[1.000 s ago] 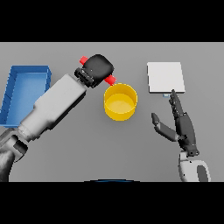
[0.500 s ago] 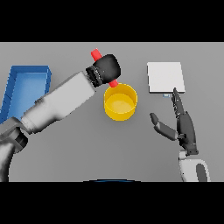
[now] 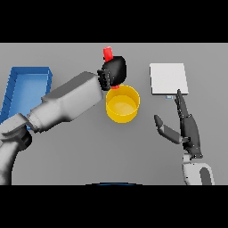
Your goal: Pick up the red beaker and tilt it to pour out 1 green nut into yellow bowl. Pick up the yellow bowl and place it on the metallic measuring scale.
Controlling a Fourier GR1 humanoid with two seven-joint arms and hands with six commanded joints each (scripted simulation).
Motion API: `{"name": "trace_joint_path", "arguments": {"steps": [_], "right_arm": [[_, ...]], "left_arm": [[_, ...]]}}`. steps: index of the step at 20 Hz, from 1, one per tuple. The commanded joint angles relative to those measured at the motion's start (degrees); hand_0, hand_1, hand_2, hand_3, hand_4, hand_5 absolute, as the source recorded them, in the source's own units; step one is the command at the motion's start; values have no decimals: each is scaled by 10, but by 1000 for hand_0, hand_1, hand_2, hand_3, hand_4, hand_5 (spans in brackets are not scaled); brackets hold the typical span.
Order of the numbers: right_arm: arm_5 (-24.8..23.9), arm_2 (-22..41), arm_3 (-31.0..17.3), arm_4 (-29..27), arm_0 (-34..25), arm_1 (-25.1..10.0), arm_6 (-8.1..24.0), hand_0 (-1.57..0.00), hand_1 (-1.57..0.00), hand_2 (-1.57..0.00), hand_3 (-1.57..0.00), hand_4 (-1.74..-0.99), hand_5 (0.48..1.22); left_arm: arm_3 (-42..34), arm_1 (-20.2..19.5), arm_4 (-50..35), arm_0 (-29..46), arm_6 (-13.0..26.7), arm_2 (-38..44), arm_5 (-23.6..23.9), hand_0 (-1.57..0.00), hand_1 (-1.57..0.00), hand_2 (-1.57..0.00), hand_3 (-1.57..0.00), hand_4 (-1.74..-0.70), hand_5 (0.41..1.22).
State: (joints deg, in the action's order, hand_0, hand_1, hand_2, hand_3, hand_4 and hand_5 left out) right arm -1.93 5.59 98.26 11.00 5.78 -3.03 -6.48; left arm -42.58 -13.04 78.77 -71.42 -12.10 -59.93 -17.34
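Left hand (image 3: pixel 114 70) closed around red beaker (image 3: pixel 107 54) at upper centre, held just above far rim of yellow bowl (image 3: pixel 122 104), apparently for pouring; right hand (image 3: pixel 185 129) idle at lower right, fingers straight, below scale (image 3: pixel 168 79).

Plain grey table (image 3: pixel 67 151) — even light

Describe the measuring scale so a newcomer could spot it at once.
Start at the yellow bowl in the middle of the grey table, then look toward the robot's right side. The metallic measuring scale lies there, just beyond the fingertips of the open right hand. It is the only flat, pale square slab, unlike the blue bin on the far left.
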Motion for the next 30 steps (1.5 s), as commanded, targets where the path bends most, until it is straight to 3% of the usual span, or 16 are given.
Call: {"name": "trace_joint_path", "arguments": {"steps": [1,5,9,12,13,16,19,24,26,30], "right_arm": [[-1,0,0,0,5,0,-3,1,1,1,1,-1133,579],[-3,-1,-3,4,0,1,3,1,1,1,1,-1138,572],[-8,4,0,13,-4,1,3,1,1,1,1,-1133,557],[1,5,-4,5,-5,2,-5,1,1,1,1,-1128,554],[1,8,-9,4,-10,7,3,1,1,1,1,-1117,554],[10,8,-10,-3,-13,2,-14,1,1,1,1,-1102,572],[11,9,-11,-5,-15,2,-9,1,1,1,1,-1114,578],[8,14,-24,11,-23,-4,-14,1,1,1,1,-1127,606],[12,13,-24,10,-31,-9,-11,1,1,1,1,-1132,621],[15,13,-30,10,-35,-13,-6,1,1,1,1,-1133,640]], "left_arm": [[6,3,10,-9,1,-7,4,-1571,-1571,-1571,-1569,-1733,1221],[9,8,35,-57,-27,-27,6,-1571,-1571,-1571,-1570,-1732,1221],[56,-11,32,-158,-51,8,15,-1571,-1571,-1571,-1571,-1727,1221],[120,-37,4,-205,-34,69,47,-1571,-1571,-1571,-1571,-1720,1221],[140,-47,-12,-224,-21,97,42,-1571,-1571,-1571,-1571,-1722,1221],[210,-75,-105,-258,32,220,-2,-1571,-1571,-1571,-1523,-1731,1221],[261,-132,-224,-245,75,356,-10,-1571,-1571,-1571,-1507,-1736,1221],[307,-204,-372,-168,110,504,46,-1571,-1571,-1571,-1550,-1739,1221],[314,-206,-405,-119,165,528,86,-1571,-1571,-1571,-1558,-1740,1221],[284,-215,-483,-29,219,586,157,-1571,-1571,-1571,-1566,-1741,1221]]}}
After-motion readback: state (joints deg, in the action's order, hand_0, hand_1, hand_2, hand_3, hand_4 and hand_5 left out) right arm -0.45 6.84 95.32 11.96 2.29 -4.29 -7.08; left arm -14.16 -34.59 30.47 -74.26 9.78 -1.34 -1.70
